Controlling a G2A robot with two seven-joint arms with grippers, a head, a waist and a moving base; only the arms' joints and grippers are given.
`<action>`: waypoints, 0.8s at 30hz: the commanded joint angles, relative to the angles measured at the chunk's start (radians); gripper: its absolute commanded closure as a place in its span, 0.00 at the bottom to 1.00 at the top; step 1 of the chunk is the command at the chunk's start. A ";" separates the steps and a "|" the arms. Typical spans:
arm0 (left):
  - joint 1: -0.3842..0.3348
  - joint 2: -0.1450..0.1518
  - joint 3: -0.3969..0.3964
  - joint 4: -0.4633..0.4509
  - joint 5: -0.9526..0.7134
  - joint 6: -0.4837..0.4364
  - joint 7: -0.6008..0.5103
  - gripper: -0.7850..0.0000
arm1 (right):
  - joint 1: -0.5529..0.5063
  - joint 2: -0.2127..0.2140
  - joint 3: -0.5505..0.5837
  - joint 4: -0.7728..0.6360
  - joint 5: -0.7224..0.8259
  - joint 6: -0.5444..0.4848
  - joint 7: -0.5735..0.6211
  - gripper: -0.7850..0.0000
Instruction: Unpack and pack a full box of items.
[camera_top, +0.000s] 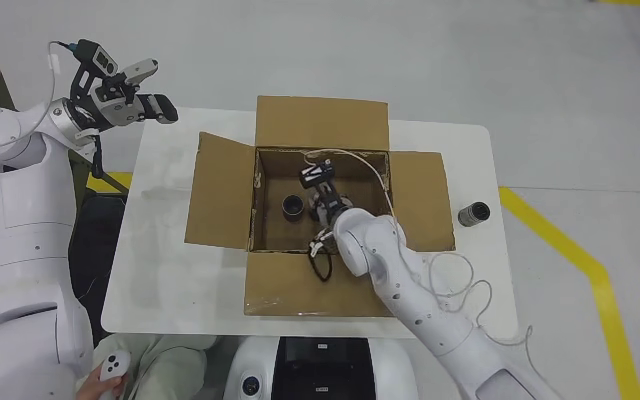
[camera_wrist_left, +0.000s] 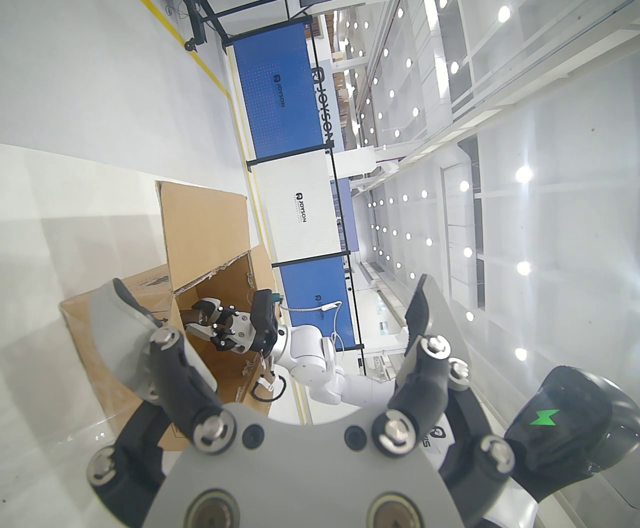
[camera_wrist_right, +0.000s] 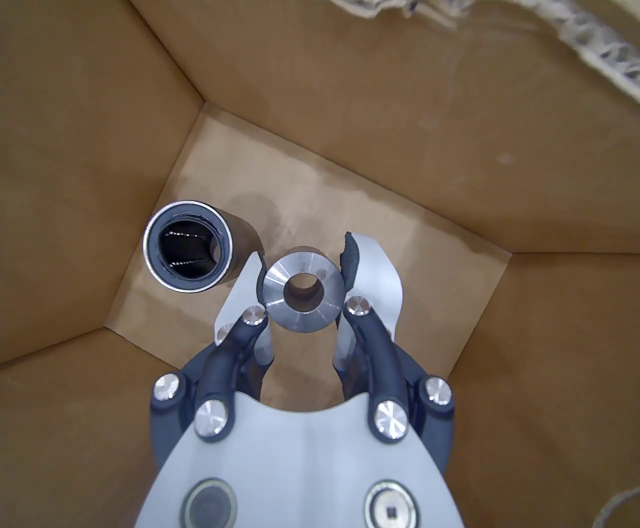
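Box (camera_top: 225, 205), one loose cylinder (camera_wrist_right: 187, 252) inside, second cylinder (camera_wrist_right: 301, 295) pinched by right fingers (camera_wrist_right: 372, 270), third cylinder (camera_top: 474, 213) on table (camera_top: 150, 250), left fingers (camera_wrist_left: 125, 320) spread

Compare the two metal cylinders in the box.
The bushing in the right gripper has a bright face, thick wall and narrow bore; the sleeve beside it has a dark rim, thin wall and wide bore. The bushing sits between the fingers; the sleeve stands free in the box. Both are hollow, open end up.

A white table (camera_top: 150, 250) stands on grey floor (camera_top: 500, 60) marked with yellow tape (camera_top: 560, 232).
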 joint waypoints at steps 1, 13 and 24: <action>0.000 0.000 0.000 0.000 0.000 0.000 0.000 0.00 | 0.010 -0.004 -0.006 0.018 0.003 -0.005 0.016 1.00; 0.000 0.000 0.000 0.000 0.000 0.000 0.000 0.00 | 0.051 -0.028 -0.030 0.097 0.015 -0.010 0.051 0.81; 0.000 0.000 0.000 0.000 0.000 0.000 0.000 0.00 | 0.039 -0.033 -0.015 0.082 -0.002 -0.005 0.058 0.58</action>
